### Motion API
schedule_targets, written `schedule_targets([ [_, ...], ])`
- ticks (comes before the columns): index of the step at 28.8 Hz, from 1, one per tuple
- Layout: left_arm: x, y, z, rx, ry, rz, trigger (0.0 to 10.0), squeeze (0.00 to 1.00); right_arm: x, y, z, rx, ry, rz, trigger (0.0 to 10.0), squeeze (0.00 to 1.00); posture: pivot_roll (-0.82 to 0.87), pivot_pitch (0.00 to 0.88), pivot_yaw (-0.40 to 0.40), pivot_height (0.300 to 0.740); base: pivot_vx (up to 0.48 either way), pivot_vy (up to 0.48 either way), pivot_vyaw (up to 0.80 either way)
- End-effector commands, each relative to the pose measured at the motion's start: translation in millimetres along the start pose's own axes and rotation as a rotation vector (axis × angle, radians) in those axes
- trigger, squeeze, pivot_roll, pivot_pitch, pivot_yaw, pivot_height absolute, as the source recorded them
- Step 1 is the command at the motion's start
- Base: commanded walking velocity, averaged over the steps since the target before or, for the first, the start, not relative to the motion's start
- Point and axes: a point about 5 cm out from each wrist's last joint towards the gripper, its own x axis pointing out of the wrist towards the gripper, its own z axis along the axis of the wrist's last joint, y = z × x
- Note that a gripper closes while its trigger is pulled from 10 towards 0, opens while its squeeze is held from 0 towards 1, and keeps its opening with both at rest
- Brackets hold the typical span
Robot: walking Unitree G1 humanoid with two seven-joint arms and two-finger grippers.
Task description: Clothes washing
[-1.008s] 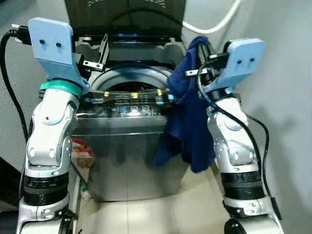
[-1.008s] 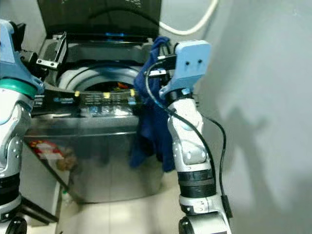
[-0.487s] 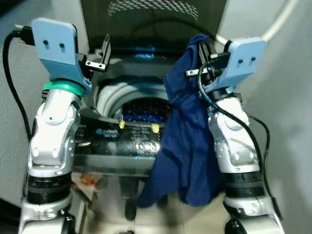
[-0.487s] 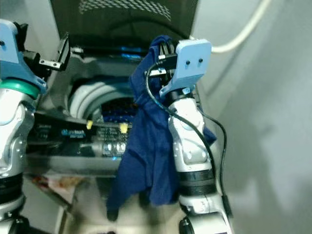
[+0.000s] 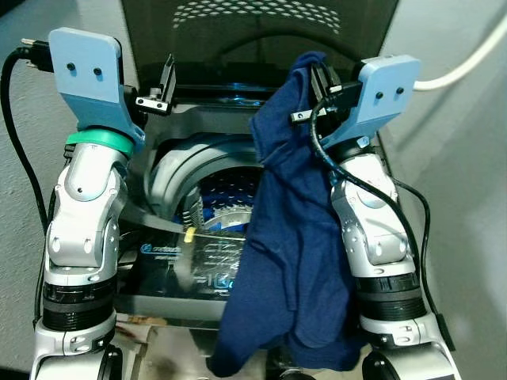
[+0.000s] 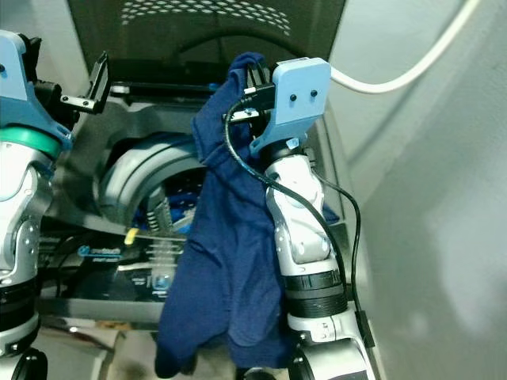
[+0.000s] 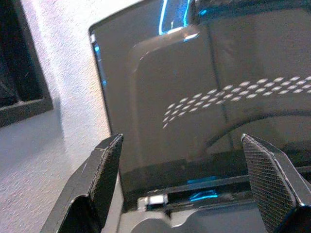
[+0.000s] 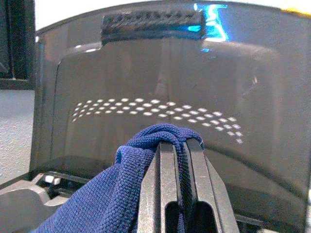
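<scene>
A top-loading washing machine (image 5: 170, 269) stands before me with its dark lid (image 5: 253, 32) raised. Its drum (image 5: 226, 207) is open, with something blue inside. My right gripper (image 5: 315, 77) is held high over the machine's right side, shut on a dark blue garment (image 5: 293, 237). The cloth hangs down past the washer's front right corner. In the right wrist view the fingers (image 8: 167, 184) pinch a fold of the blue garment (image 8: 107, 199) against the lid behind. My left gripper (image 5: 166, 79) is raised over the back left of the machine, open and empty, as the left wrist view also shows (image 7: 180, 141).
A white hose (image 5: 467, 63) runs along the grey wall (image 5: 467, 174) at the right, close to my right arm. A pale wall (image 5: 24, 158) lies at the left. The washer's control panel (image 5: 186, 257) faces me along the front edge.
The whole view has shifted: the washer now sits lower and nearer, and more of the drum shows. The right gripper still holds the blue garment; the left stays open.
</scene>
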Motion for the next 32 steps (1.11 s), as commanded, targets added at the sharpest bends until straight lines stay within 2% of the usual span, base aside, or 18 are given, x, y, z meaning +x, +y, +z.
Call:
schedule_targets([
  [1,-0.5,-1.7,0.2,-0.001,0.001,-0.012,10.0,0.00,1.4,-1.5,4.8,0.007,-0.024,-0.005,10.0,0.00,0.06,0.000,0.030,0.740,0.000,0.000,0.00],
  [6,-0.5,-2.8,5.7,-0.014,-0.038,-0.027,10.0,0.00,2.3,0.7,7.0,0.009,-0.034,0.019,10.0,0.00,0.06,0.000,0.028,0.740,0.000,0.000,0.00],
  [7,-2.3,-8.9,9.3,-0.011,-0.062,-0.084,10.0,0.00,4.8,2.9,12.9,0.021,-0.059,0.050,10.0,0.00,0.06,0.000,0.027,0.740,0.000,0.000,0.00],
  [9,-3.8,-13.5,11.5,-0.008,-0.078,-0.127,10.0,0.00,6.5,4.4,17.2,0.030,-0.076,0.072,10.0,0.00,0.06,0.000,0.027,0.740,0.000,0.000,0.00],
  [10,-7.6,-23.1,13.8,-0.011,-0.092,-0.207,10.0,0.00,11.3,5.4,25.3,0.044,-0.107,0.096,10.0,0.00,0.06,0.000,0.027,0.740,0.000,0.000,0.00],
  [11,-7.6,-23.1,13.8,-0.011,-0.092,-0.207,10.0,0.00,11.3,5.4,25.3,0.044,-0.107,0.096,10.0,0.00,0.06,0.000,0.027,0.740,0.000,0.000,0.00],
  [13,-18.6,-43.6,17.6,-0.056,-0.098,-0.376,10.0,0.00,27.3,5.0,49.2,0.061,-0.197,0.143,10.0,0.00,0.05,0.000,0.027,0.740,0.000,0.000,0.00],
  [16,-23.0,-50.1,19.0,-0.076,-0.098,-0.433,10.0,0.00,33.1,4.8,58.6,0.069,-0.232,0.160,10.0,0.00,0.05,0.000,0.026,0.740,0.000,0.000,0.00],
  [17,-31.3,-58.6,20.8,-0.157,-0.076,-0.530,10.0,0.00,45.1,5.8,80.9,0.122,-0.309,0.204,10.0,0.00,0.05,0.000,0.024,0.740,0.000,0.000,0.00],
  [19,-31.3,-58.6,20.8,-0.157,-0.076,-0.530,10.0,0.00,45.1,5.8,80.9,0.122,-0.309,0.204,10.0,0.00,0.05,0.000,0.024,0.740,0.000,0.000,0.00],
  [21,-43.8,-72.1,18.9,-0.292,-0.019,-0.664,10.0,0.00,59.8,9.8,124.7,0.240,-0.448,0.319,10.0,0.00,0.05,0.000,0.016,0.740,0.000,0.000,0.00],
  [22,-43.8,-72.1,18.9,-0.292,-0.019,-0.664,10.0,0.00,59.8,9.8,124.7,0.240,-0.448,0.319,10.0,0.00,0.05,0.000,0.016,0.740,0.000,0.000,0.00],
  [24,-44.6,-79.8,8.6,-0.310,0.038,-0.689,10.0,0.00,62.6,13.3,155.2,0.326,-0.539,0.429,10.0,0.00,0.05,0.000,0.015,0.740,0.000,0.000,0.00],
  [25,-44.6,-79.8,8.6,-0.310,0.038,-0.689,10.0,0.00,62.6,13.3,155.2,0.326,-0.539,0.429,10.0,0.00,0.05,0.000,0.015,0.740,0.000,0.000,0.00],
  [26,-35.3,-77.9,1.6,-0.304,0.070,-0.626,10.0,0.00,62.4,13.5,160.0,0.333,-0.551,0.444,10.0,0.00,0.03,0.001,0.015,0.740,0.000,0.000,0.00],
  [28,-14.4,-66.0,0.6,-0.291,0.064,-0.464,10.0,0.00,61.8,10.7,152.9,0.316,-0.520,0.408,10.0,0.00,0.03,0.004,0.020,0.740,0.000,0.000,0.00],
  [31,-14.4,-66.0,0.6,-0.291,0.064,-0.464,10.0,0.00,61.8,10.7,152.9,0.316,-0.520,0.408,10.0,0.00,0.03,0.004,0.020,0.740,0.000,0.000,0.00],
  [32,-8.6,-59.5,2.4,-0.279,0.051,-0.411,10.0,0.00,61.5,8.4,147.2,0.309,-0.498,0.385,10.0,0.00,0.03,0.006,0.022,0.740,0.000,0.000,0.00],
])
